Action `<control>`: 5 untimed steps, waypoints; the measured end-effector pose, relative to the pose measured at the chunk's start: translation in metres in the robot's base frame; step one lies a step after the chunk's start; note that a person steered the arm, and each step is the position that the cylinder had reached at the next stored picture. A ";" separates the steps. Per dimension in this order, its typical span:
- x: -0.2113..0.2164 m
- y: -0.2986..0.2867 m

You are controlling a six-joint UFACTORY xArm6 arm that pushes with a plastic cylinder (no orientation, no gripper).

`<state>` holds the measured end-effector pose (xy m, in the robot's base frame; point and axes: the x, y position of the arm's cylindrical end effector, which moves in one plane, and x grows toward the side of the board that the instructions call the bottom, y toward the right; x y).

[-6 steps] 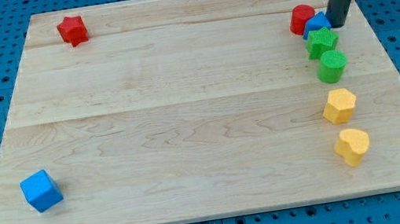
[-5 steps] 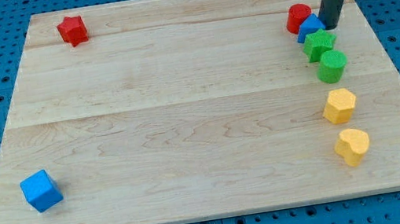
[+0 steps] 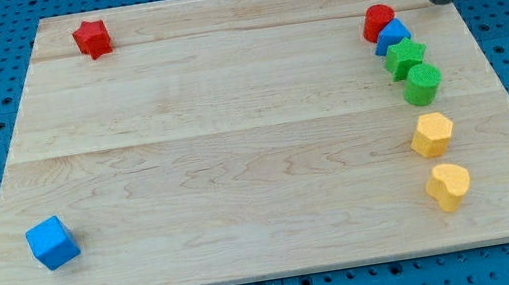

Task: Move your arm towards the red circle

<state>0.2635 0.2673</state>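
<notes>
The red circle (image 3: 378, 20) sits near the board's upper right, touching a blue block (image 3: 392, 35) just below and right of it. My tip (image 3: 440, 1) is up and to the right of the red circle, apart from it and from the blue block, near the board's right edge. The rod leans up out of the view's top right.
Below the blue block run a green star (image 3: 405, 56), a green round block (image 3: 422, 84), a yellow hexagon (image 3: 431, 134) and a yellow heart (image 3: 448, 185). A red star (image 3: 92, 37) lies top left; a blue cube (image 3: 52, 242) bottom left. The wooden board (image 3: 233, 135) lies on blue pegboard.
My tip has drawn back up and to the right, away from the blue block it was touching. The red circle and blue block have shifted slightly left.
</notes>
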 end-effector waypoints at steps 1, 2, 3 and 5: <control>-0.016 -0.057; -0.001 -0.099; 0.013 -0.122; 0.033 -0.140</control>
